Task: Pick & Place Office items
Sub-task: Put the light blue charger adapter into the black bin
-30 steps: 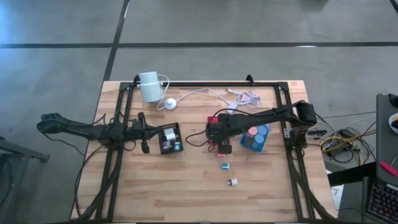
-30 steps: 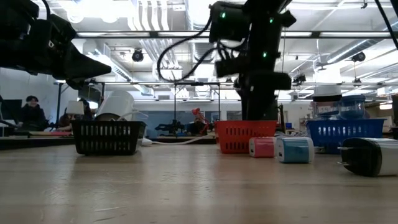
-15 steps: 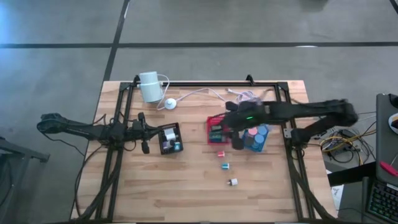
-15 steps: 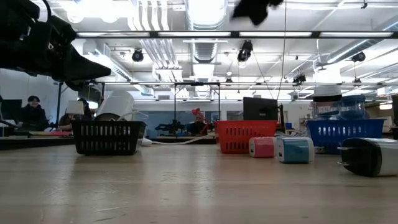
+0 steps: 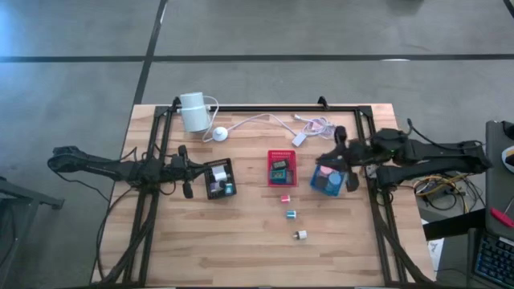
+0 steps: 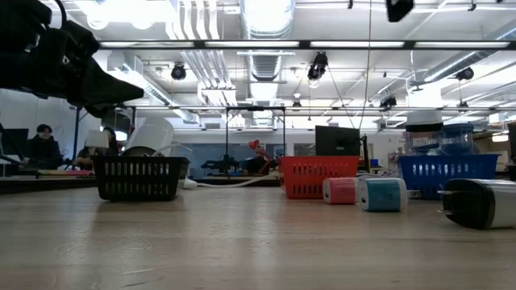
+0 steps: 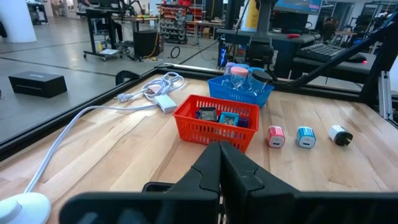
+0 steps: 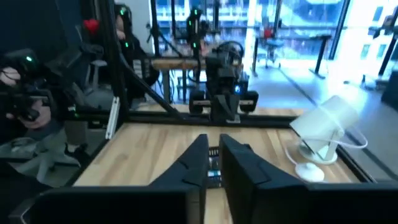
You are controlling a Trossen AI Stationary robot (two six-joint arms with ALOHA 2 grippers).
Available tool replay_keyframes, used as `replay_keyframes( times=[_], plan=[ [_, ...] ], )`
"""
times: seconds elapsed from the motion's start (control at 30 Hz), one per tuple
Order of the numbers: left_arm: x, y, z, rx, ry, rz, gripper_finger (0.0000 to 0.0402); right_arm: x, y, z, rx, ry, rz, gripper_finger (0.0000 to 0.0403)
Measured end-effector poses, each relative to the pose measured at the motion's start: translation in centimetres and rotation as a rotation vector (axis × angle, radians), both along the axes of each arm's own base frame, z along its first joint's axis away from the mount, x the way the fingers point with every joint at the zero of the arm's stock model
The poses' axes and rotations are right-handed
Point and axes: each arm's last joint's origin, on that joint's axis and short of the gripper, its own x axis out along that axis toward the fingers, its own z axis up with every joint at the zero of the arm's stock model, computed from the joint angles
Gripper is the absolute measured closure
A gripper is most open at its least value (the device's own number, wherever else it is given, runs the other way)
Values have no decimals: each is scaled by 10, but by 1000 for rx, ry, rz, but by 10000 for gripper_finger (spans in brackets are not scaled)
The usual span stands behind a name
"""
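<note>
The right gripper (image 5: 344,157) hangs above the blue tray (image 5: 331,179) near the right edge of the table (image 5: 241,249), its fingers (image 8: 199,163) drawn almost together with a thin gap between them and nothing pinched. In the blue tray beneath it lie round discs (image 5: 325,170), pink and pale. Just left of that stands the red tray (image 5: 282,168) holding a few small dark pieces (image 7: 206,114). In front of the red tray three blocks sit in a loose row on the bare wood: a pink block (image 5: 284,198), then a blue block (image 5: 291,214), then a white block (image 5: 299,235) with a dark end. Farther left is the black tray (image 5: 218,178) with white and teal pieces inside. The left gripper (image 5: 184,170) waits just beside the black tray, fingers (image 7: 211,171) pressed together and empty. At the back of the table stands a white cylinder (image 5: 193,111) with its white cable (image 5: 265,119) trailing across the wood
</note>
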Motion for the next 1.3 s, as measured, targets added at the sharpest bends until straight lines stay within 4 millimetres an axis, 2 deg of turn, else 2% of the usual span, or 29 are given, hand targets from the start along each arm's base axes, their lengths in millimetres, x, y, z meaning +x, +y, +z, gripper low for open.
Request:
replay_keyframes(
  times=[0.1, 0.2, 0.57, 0.8, 0.97, 1.13, 1.3],
  plan=[
    [0, 0, 0, 0, 0, 0, 396, -19, 0, -8, 2, -73, 1, 390],
    [0, 0, 0, 0, 0, 0, 396, -32, 0, -19, 28, -108, 1, 394],
    [0, 0, 0, 0, 0, 0, 396, -53, -2, -66, 64, -173, -21, 394],
    [0, 0, 0, 1, 1, 0, 396, -60, -2, -97, 73, -234, -24, 394],
    [0, 0, 0, 1, 1, 1, 396, -62, -2, -103, 75, -328, -35, 394],
    [0, 0, 0, -2, -2, 15, 396, -61, -2, -112, 52, -299, -38, 394],
    [0, 1, 1, -38, -22, 30, 396, -57, -2, -132, 26, -231, -45, 394]
  ],
)
